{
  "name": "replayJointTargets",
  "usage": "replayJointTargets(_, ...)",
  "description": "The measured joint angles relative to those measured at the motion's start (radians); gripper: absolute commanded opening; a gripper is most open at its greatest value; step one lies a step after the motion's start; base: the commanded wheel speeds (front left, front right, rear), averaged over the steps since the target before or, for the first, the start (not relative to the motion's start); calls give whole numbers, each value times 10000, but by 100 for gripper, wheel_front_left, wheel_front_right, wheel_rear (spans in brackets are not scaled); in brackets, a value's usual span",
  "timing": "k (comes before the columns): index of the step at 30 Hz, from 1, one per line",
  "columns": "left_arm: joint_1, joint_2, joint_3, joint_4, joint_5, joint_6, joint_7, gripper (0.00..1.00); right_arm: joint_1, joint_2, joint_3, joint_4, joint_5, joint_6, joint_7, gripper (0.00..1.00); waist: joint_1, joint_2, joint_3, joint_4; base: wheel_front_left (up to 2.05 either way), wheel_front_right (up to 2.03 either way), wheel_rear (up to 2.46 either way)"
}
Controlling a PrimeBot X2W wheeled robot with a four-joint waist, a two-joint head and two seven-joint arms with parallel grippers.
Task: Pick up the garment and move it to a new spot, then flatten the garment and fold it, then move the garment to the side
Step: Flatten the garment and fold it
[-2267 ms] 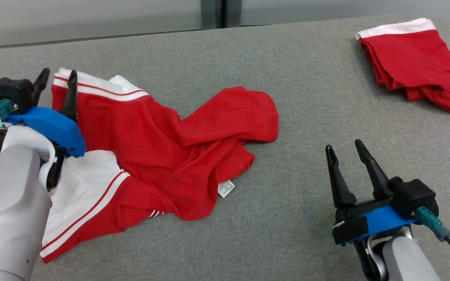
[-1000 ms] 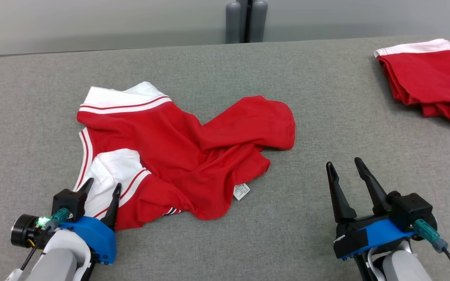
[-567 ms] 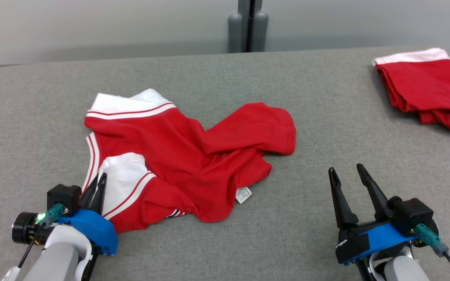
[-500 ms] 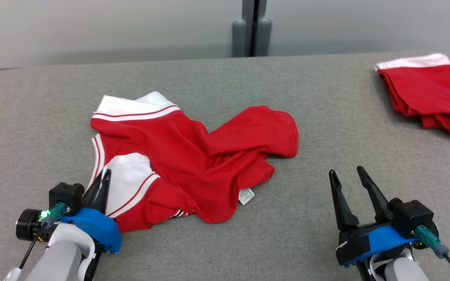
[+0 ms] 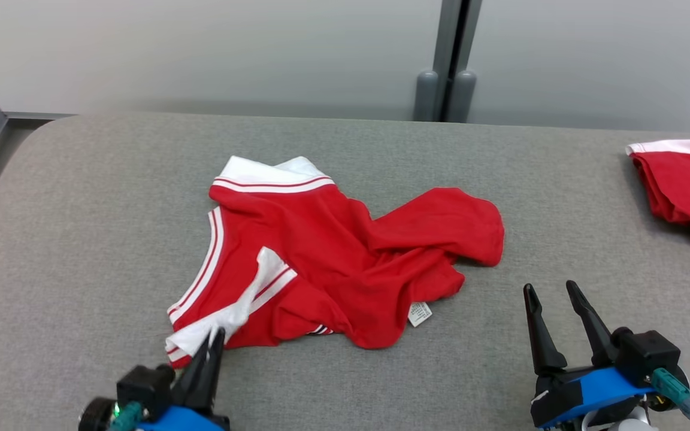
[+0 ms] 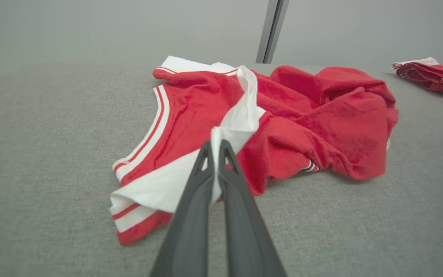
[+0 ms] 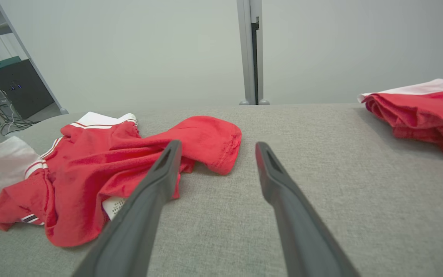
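The left gripper [image 5: 215,336] is clamped on a white fold of the red garment [image 5: 345,251], whose crumpled bulk lies just ahead of its tips on the grey table [image 5: 81,239], while the right gripper [image 5: 551,288] stands with fingers apart, the cloth off to its left.

Even, bright diffuse light; soft faint shadows; no glare; wrist views wide-angle, near fingers blurred.
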Motion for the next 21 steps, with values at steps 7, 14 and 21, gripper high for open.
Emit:
replayJointTargets(7,1726,293,-174,-1707,-163,512,533,0,229,2,-222,44,-65,0,0,100,0,1,-173,447,0,0,0)
replayJointTargets(14,2885,646,-63,-2602,-295,999,727,0,422,4,-328,113,-88,0,0,100,0,2,-285,739,0,0,0)
replayJointTargets(21,3091,786,330,-3657,-382,1208,314,100,430,0,-351,199,-79,0,0,100,1,3,-355,776,0,0,0)
